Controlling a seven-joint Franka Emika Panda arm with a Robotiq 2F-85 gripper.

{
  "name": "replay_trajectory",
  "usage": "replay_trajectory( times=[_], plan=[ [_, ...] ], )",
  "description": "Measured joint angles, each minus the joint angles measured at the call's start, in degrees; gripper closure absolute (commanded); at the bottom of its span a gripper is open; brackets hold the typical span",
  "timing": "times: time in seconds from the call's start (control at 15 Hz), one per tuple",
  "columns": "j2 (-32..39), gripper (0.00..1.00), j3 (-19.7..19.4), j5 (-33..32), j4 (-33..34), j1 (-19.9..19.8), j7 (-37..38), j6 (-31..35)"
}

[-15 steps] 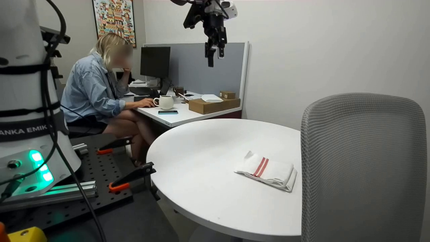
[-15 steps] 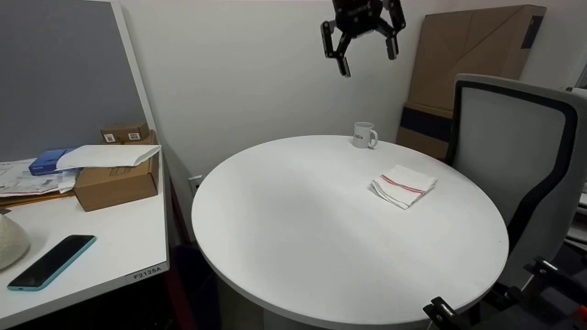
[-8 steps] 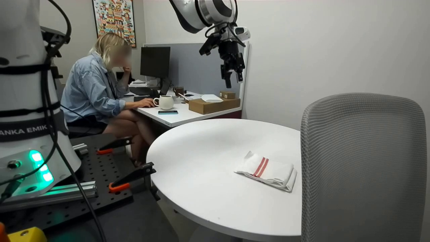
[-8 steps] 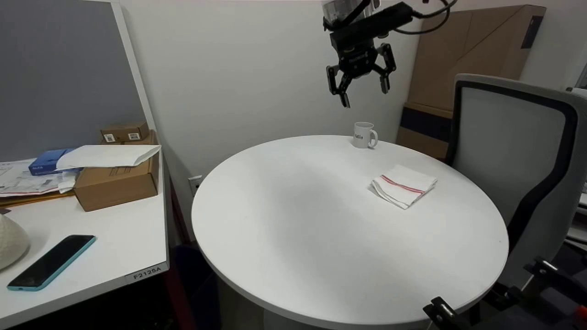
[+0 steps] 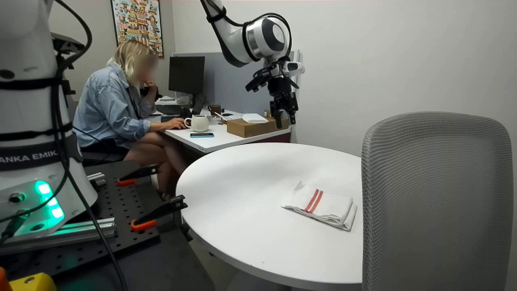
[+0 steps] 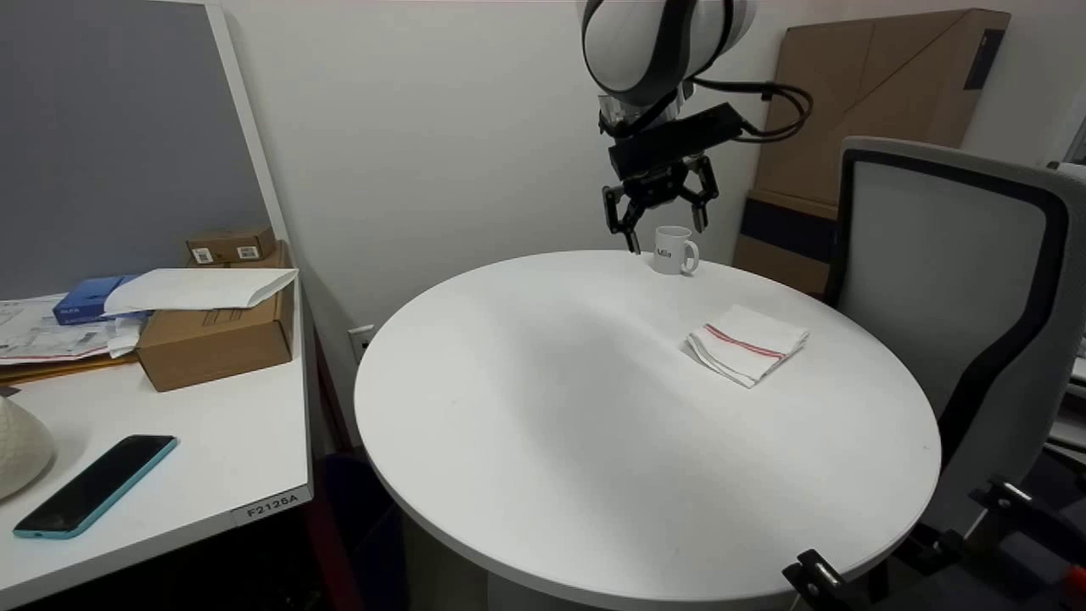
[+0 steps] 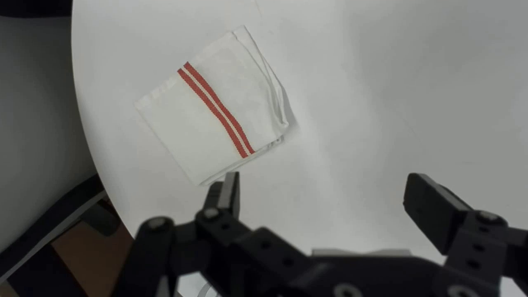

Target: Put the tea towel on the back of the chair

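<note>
The tea towel is folded white cloth with two red stripes. It lies flat on the round white table in both exterior views [image 5: 331, 208] [image 6: 751, 339] and at the upper left of the wrist view [image 7: 214, 111]. The grey mesh chair back [image 5: 438, 194] stands upright beside the table, on the towel's side; it also shows in an exterior view [image 6: 946, 255] and at the wrist view's left edge [image 7: 37, 103]. My gripper [image 5: 285, 122] is open with nothing between its fingers, above the table and apart from the towel. It also shows in the wrist view [image 7: 324, 179].
The round table [image 5: 242, 210] has a white mug [image 6: 668, 253] near its far edge, close to the gripper in that view. A desk [image 6: 246, 424] with cardboard boxes [image 6: 216, 344] and a phone [image 6: 97, 485] stands beside it. A person [image 5: 113, 101] sits at the desk.
My arm and gripper have moved down toward the table, with a slight shift to the right in an exterior view. The gripper stays open. The towel and chair have not moved.
</note>
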Motion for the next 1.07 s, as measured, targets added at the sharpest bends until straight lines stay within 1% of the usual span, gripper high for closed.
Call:
replay_trajectory(
  times=[0.47, 1.07],
  plan=[
    [7.27, 0.00, -4.67, -0.17, 2.87, 2.59, 0.00, 3.84],
    [14.22, 0.00, -8.58, 0.41, 4.55, 2.78, 0.00, 7.86]
  ],
)
